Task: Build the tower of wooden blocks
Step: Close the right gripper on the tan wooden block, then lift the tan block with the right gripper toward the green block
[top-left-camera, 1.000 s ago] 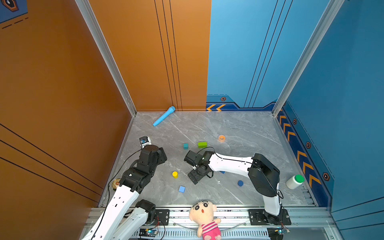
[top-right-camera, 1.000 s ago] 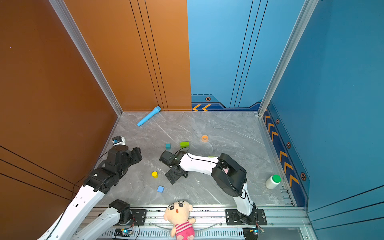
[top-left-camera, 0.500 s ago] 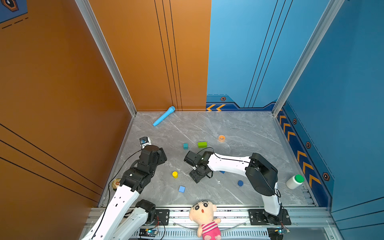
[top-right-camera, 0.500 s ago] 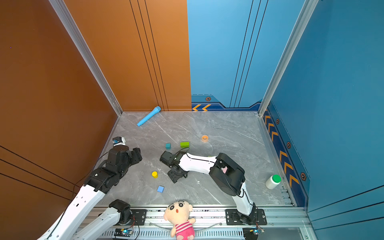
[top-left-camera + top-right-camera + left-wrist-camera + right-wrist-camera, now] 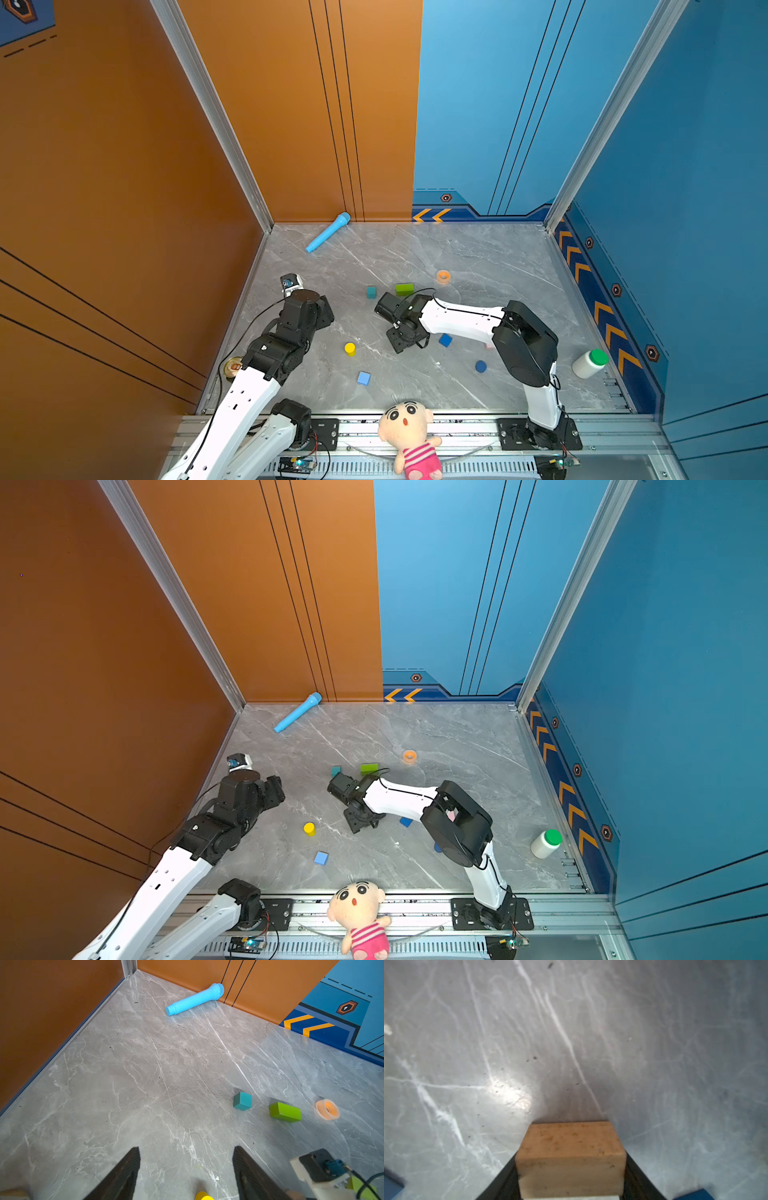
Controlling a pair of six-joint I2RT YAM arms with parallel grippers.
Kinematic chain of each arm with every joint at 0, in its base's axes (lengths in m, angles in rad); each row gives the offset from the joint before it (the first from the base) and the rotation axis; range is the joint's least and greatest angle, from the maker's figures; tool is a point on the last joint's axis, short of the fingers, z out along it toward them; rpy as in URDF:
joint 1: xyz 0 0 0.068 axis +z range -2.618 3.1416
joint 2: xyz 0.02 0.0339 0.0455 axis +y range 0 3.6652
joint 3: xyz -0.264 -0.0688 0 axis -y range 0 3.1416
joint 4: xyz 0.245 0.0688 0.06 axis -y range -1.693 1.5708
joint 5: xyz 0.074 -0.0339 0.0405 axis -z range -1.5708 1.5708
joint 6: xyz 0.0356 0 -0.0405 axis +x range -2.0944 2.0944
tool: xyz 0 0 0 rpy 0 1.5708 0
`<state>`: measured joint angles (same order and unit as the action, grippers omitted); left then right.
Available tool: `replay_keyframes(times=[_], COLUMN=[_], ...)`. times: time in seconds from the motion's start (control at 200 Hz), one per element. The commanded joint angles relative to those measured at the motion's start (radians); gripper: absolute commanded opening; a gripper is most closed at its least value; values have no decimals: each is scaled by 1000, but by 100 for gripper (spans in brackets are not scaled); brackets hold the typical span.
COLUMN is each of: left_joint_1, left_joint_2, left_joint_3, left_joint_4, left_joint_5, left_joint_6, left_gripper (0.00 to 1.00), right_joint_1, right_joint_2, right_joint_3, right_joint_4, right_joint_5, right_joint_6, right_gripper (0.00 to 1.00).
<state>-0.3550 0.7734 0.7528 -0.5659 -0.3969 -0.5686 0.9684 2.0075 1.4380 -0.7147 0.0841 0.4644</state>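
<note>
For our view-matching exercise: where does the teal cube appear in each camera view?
Top view: teal cube mid-table, left of the lime green brick.
Top view: teal cube likewise left of the lime green brick.
Left wrist: teal cube beside the lime green brick.
Right wrist: not in it.
Shared landmark: the lime green brick, except in the right wrist.

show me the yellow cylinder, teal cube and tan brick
yellow cylinder (image 5: pixel 350 347), in a top view, top face
teal cube (image 5: pixel 371 291), in a top view, centre
tan brick (image 5: pixel 572 1140), right wrist view, speckled upper face
</note>
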Motion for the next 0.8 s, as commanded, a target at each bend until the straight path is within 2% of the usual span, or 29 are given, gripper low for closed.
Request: replay_keyframes(times=[0.0,0.36,0.791], left_joint_1=[-1,38,85], left_joint_2=[11,33,46], left_joint_3=[-17,-22,-40], left_joint_4=[12,46,80], left_joint_5=[-12,27,73], left_joint_6=[13,33,38], left_gripper=[73,73,73], right_joint_1=[-24,-89,-118], right_joint_2=[-9,33,110], right_joint_3=[43,122,195], right_joint_4=[-20,-6,2], right_joint_5=[65,111,140], right_joint_6=[98,229,307], right_gripper=[47,47,50])
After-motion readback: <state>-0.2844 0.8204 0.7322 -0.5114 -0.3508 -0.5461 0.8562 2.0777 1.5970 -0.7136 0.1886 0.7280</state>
